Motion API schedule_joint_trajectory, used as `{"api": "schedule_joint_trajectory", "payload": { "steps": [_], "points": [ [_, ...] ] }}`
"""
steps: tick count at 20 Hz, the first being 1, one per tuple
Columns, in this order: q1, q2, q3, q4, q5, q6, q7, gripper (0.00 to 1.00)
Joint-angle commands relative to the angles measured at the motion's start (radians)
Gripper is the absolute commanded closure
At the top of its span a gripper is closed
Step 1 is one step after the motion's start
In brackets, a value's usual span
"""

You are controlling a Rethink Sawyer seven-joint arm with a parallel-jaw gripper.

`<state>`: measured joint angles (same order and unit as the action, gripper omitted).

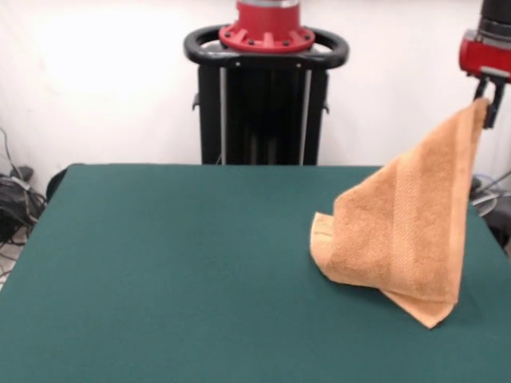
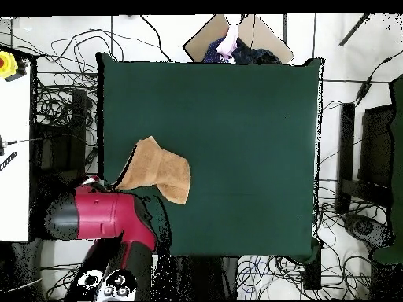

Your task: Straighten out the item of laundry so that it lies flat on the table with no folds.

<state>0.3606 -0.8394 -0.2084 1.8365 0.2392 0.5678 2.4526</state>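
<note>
— Fingers [image 1: 485,102]?
— Closed on one corner of the peach towel [image 1: 411,223], up at the right edge of the front view, holding that corner well above the green counter [image 1: 176,263].
— Rest of the towel?
— Hanging down in a tilted triangle, woven band showing along the drape, lower edge bunched and folded on the counter near its right side. From overhead, at the counter's left edge, just beside the red arm [image 2: 110,216].

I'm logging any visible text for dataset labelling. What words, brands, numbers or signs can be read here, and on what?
None can be read: the towel, the table, the gripper holding the towel's corner and the pedestal show no legible text.
</note>
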Motion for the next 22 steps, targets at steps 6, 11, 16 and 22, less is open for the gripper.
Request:
{"api": "schedule_joint_trajectory", "payload": {
  "steps": [6,11,16,22],
  "points": [
    [0.09,0.01,-0.08,0.026,0.089,0.128,0.394,1.0],
    [0.203,0.002,-0.131,-0.037,0.112,0.239,0.53,1.0],
    [0.251,0.008,-0.145,-0.068,0.138,0.279,0.586,1.0],
    [0.262,0.003,-0.149,-0.071,0.132,0.289,0.607,1.0]
  ]
}}
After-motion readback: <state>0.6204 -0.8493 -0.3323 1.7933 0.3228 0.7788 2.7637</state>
